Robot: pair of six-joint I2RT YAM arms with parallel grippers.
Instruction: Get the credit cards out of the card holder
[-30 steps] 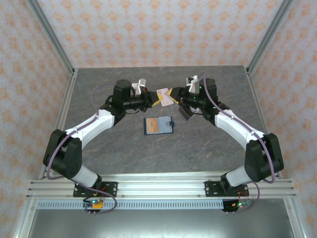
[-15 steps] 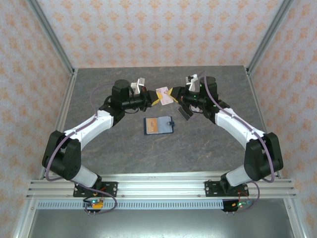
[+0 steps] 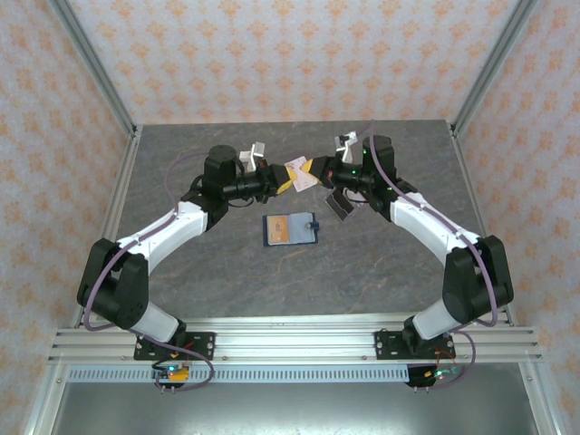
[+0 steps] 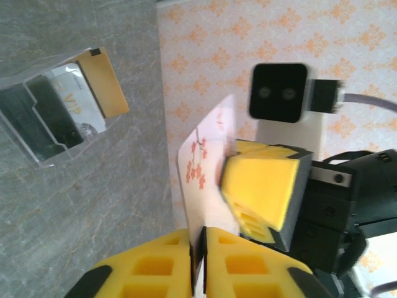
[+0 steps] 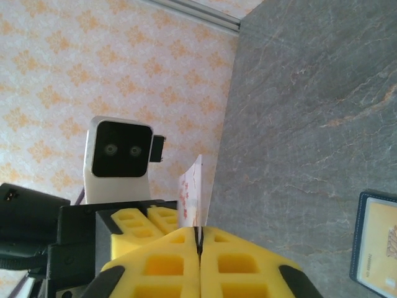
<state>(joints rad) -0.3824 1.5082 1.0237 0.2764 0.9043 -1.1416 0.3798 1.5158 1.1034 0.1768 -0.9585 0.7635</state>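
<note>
While the floral credit card (image 3: 297, 171) hangs in the air beyond the card holder (image 3: 290, 228), my right gripper (image 5: 199, 236) pinches one edge. My left gripper (image 4: 198, 239) flanks the other edge, and I cannot tell if it grips. Risk: both arms pulling bends the card; both loosening drops it. Fanned cards (image 4: 71, 105) lie beyond-right of the card holder, crowding any set-down.

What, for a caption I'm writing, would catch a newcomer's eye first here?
A white card with a red blossom print is pinched in mid-air from opposite sides by the left tool and the right tool, above the far middle of the grey marbled table. Just nearer, a small navy blue wallet lies flat, with a pale card face showing.
</note>
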